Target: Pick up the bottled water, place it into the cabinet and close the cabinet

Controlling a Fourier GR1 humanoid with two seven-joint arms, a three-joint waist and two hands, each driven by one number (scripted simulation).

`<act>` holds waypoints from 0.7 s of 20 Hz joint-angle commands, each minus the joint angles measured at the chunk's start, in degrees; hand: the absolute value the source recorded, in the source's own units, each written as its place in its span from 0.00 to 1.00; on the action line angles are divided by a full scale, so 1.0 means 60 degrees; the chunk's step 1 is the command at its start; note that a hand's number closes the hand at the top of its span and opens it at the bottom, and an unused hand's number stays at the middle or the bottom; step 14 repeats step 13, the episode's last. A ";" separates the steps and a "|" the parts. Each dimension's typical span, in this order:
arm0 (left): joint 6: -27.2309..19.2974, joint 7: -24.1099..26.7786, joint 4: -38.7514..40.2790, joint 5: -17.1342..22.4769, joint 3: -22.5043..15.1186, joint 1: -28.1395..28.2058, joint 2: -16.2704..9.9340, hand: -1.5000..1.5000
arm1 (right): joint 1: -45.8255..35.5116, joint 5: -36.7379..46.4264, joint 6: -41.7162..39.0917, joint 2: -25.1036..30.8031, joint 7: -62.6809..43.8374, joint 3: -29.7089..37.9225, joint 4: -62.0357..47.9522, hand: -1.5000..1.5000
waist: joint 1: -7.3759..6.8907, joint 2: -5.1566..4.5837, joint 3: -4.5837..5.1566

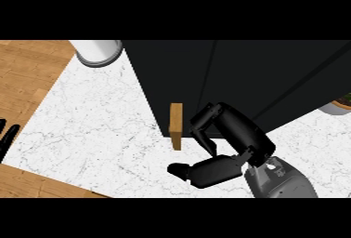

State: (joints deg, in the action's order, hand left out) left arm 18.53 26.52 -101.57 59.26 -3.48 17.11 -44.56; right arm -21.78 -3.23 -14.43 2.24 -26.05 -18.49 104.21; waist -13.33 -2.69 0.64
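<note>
The black cabinet (240, 79) fills the upper right, and its door has a light wooden handle (176, 126) at the lower left corner. My right hand (233, 132) is at the door's front, just right of the handle, with its fingers (204, 135) curled down and nothing in them. Its thumb (180, 170) sticks out to the left below. No bottled water shows anywhere. My left hand (7, 135) rests open at the left edge, fingers up.
A white cylinder (99, 51) stands at the back left on the white marble counter (96, 130). A potted plant (341, 104) peeks out right of the cabinet. Wooden floor lies beyond the counter's left edge.
</note>
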 commanded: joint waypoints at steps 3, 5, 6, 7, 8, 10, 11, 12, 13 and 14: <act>-0.0007 0.0007 0.0132 0.0209 0.0223 -0.0092 0.0012 0.00 | -0.2684 0.0096 0.1830 -0.0361 -0.0345 0.1047 -0.2466 1.00 | 0.0135 0.0010 -0.0055; 0.0260 0.0075 0.0141 0.0083 -0.0049 0.0099 0.0168 0.00 | -0.3327 -0.0031 0.2803 -0.0366 -0.0239 0.1239 -0.3115 1.00 | 0.0054 0.0037 -0.0049; 0.0296 0.0127 0.0091 0.0017 0.0018 -0.0042 0.0127 0.00 | -0.3632 -0.0122 0.2867 -0.0367 -0.0265 0.1541 -0.3536 0.00 | 0.0084 -0.0010 -0.0056; 0.0302 0.0060 0.0170 0.0156 0.0146 0.0131 0.0033 0.00 | -0.3796 -0.0310 0.3284 -0.0371 -0.0257 0.1580 -0.3717 0.00 | 0.0032 0.0032 -0.0068; 0.0224 -0.0027 0.0125 0.0192 0.0086 0.0040 0.0048 0.00 | -0.3855 -0.0571 0.3464 -0.0373 -0.0144 0.1687 -0.3943 0.00 | 0.0130 -0.0022 -0.0085; 0.0294 0.0062 0.0300 0.0127 0.0158 0.0091 0.0072 0.00 | -0.4370 -0.0766 0.3787 -0.0373 -0.0257 0.1623 -0.4257 0.00 | 0.0230 0.0040 -0.0071; 0.0433 0.0085 0.0322 0.0152 0.0124 0.0153 0.0097 0.00 | -0.4435 -0.0822 0.3951 -0.0373 -0.0254 0.1446 -0.4455 0.00 | 0.0107 0.0016 -0.0062; 0.0357 0.0076 0.0292 0.0087 0.0091 0.0223 0.0121 0.00 | -0.4574 -0.0850 0.3988 -0.0373 -0.0171 0.1459 -0.4610 0.00 | 0.0167 0.0029 -0.0073; 0.0420 0.0166 0.0346 0.0065 0.0093 0.0118 0.0202 0.00 | -0.4684 -0.1023 0.4041 -0.0373 -0.0120 0.1504 -0.4704 0.00 | 0.0305 0.0026 -0.0071; 0.0420 0.0166 0.0346 0.0065 0.0093 0.0118 0.0202 0.00 | -0.4684 -0.1023 0.4041 -0.0373 -0.0120 0.1504 -0.4704 0.00 | 0.0305 0.0026 -0.0071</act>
